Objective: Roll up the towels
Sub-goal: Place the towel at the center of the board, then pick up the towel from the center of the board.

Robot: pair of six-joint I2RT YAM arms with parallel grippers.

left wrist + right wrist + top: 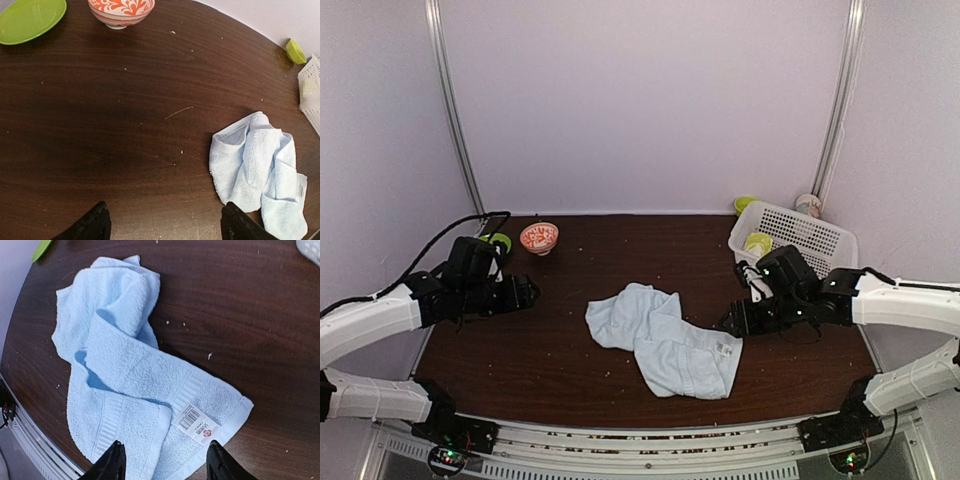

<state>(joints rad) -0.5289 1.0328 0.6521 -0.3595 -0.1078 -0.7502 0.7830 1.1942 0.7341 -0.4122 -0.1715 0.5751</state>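
While the right pincer (165,452) hangs with its fingers spread apart, it isn't pinching anything. The pale blue towel (130,375) just lies on the worktop (250,315), with one corner right under the gap and the rest running ahead and to the left. Its barcode label (196,424) sits just ahead of the fingertips. The tips don't touch the cloth.

The left pincer (165,215) is spread wide too and holds nothing. From there the towel is ahead and off to the right, well apart, with bare wood in between.

Quick count of what's in view:
- one towel
- two pincers
- one orange-and-white bowl (120,10)
- one lime-green plate (30,20)
- one white basket (800,235)

The bowl and plate are far ahead of the left pincer, with the plate to the left of the bowl. The basket is off to the right of the right pincer.

As for the towel, it's plain pale blue terry with a woven band near the hem and a small white tag at one corner. It's rumpled and folded over itself, not rolled. One end is bunched into a lump, and the other lies broader and flatter with a flap doubled back on top.
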